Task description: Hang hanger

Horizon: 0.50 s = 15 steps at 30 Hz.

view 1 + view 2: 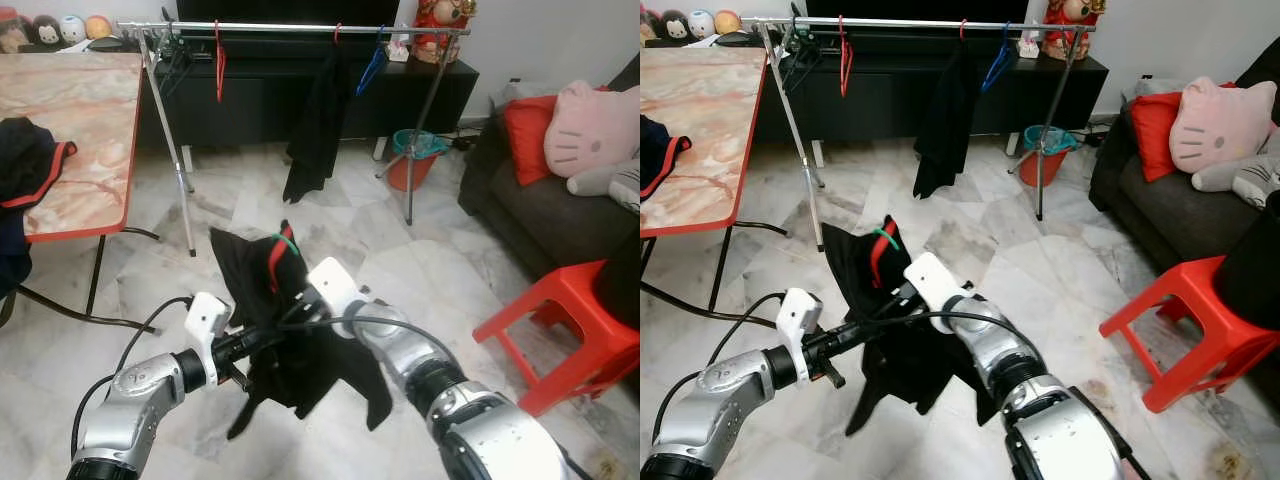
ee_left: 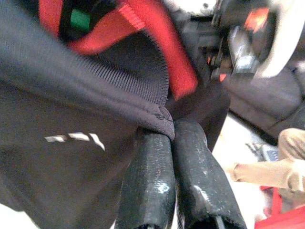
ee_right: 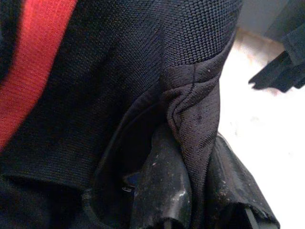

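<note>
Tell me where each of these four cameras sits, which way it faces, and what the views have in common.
Left eye view: on the head, looking forward and down at both silver arms holding a black shirt before the clothes rack.
Right eye view: the head's other eye, same scene shifted slightly.
Left wrist view: along the left gripper, its fingers pinching the shirt's collar.
Right wrist view: along the right gripper, its fingers clamping a fold of the shirt.
Shared: all four show the shirt's black fabric and red trim.
</note>
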{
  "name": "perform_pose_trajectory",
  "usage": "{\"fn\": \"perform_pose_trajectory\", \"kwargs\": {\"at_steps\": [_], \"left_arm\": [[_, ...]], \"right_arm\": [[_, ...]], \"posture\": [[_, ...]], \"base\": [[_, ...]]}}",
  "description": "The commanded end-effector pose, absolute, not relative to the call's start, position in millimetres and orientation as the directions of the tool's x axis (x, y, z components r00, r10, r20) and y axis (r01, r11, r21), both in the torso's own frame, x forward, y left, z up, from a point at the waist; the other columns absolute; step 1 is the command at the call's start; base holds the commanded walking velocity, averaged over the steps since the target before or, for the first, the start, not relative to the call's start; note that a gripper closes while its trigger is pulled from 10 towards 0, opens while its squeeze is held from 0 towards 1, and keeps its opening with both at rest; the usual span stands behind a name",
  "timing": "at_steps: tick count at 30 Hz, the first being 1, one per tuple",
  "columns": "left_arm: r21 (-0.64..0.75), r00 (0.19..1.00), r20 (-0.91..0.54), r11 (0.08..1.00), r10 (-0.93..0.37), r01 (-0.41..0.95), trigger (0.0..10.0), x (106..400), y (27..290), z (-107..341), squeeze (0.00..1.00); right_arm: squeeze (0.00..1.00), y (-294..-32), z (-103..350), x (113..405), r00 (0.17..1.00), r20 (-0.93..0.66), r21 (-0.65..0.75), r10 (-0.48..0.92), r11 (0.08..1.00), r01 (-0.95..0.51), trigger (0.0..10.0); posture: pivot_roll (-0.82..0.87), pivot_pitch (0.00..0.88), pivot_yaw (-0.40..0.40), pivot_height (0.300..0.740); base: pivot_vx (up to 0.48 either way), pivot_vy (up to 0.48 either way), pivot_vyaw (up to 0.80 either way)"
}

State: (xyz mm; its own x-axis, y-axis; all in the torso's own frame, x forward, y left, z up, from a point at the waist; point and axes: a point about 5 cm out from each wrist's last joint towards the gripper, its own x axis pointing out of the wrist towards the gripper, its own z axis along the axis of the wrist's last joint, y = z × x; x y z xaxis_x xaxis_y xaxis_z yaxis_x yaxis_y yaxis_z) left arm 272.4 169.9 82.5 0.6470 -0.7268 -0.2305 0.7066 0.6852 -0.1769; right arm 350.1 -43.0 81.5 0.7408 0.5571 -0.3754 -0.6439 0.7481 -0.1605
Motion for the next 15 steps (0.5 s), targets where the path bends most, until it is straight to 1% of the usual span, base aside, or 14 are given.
{"fn": "perform_pose_trajectory", "kwargs": {"at_steps": [1,5,8,10,15], "left_arm": [[-0.154,0.646,-0.269,0.694,-0.714,0.703,10.0,270.5,169.7,80.7,0.0],[-0.035,0.717,-0.292,0.756,-0.633,0.654,10.0,279.0,172.2,86.8,0.0],[-0.031,0.743,-0.269,0.776,-0.613,0.63,10.0,283.9,170.6,91.4,0.0],[-0.044,0.733,-0.253,0.764,-0.632,0.644,10.0,282.5,168.1,94.2,0.0],[-0.072,0.648,-0.274,0.687,-0.711,0.723,10.0,267.4,163.9,94.5,0.0]], "right_arm": [[0.0,-43.3,100.6,360.9,0.78,-0.292,-0.105,0.553,0.792,-0.601,0.0],[0.0,-43.8,95.5,360.1,0.774,-0.342,-0.094,0.533,0.8,-0.593,0.0],[0.0,-42.5,92.4,358.1,0.762,-0.356,-0.093,0.541,0.79,-0.605,0.0],[0.0,-39.4,93.4,357.2,0.752,-0.343,-0.055,0.563,0.787,-0.614,0.0],[0.0,-39.2,101.9,361.0,0.756,-0.301,-0.013,0.581,0.79,-0.613,0.0]], "posture": [[0.14,0.0,-0.103,0.74],[0.14,0.0,-0.094,0.74],[0.14,0.0,-0.09,0.74],[0.14,0.0,-0.085,0.74],[0.14,0.0,-0.082,0.74]], "base": [[0.0,0.0,0.0],[0.0,0.0,0.0],[0.0,0.0,0.0],[0.0,0.0,0.0],[0.0,0.0,0.0]]}}
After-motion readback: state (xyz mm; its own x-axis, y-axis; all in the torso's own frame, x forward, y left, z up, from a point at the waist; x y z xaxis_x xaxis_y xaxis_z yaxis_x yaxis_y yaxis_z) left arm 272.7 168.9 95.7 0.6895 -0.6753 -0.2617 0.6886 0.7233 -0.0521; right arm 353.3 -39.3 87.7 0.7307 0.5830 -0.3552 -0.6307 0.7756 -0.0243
